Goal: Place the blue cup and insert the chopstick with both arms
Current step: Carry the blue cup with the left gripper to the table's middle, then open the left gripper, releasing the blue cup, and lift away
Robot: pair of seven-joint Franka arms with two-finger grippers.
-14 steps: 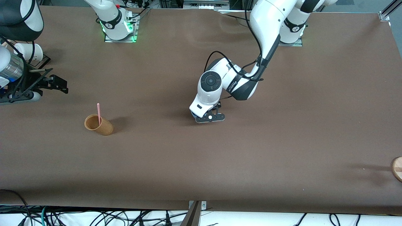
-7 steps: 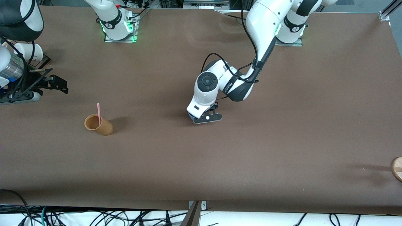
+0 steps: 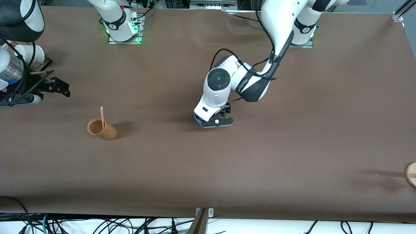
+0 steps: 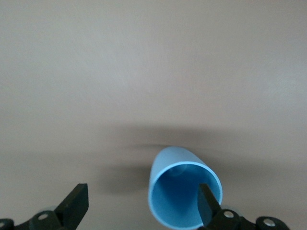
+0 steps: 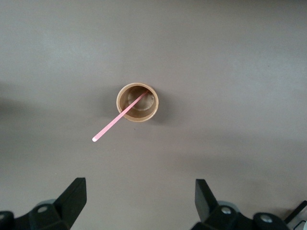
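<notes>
Left claw [image 4: 140, 208], wide open, one finger over the blue cup [image 4: 184, 191] mid-worktop [image 3: 292, 136]. Right claw [image 5: 139, 203], open and empty, is above the brown cup [image 5: 137, 102] holding the chopstick [image 5: 117, 118].

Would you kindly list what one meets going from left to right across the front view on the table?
Right gripper → tan-brown cylindrical cup holding the thin pink chopstick → left gripper above the small light-blue cup → round wooden object at the picture's edge.
</notes>
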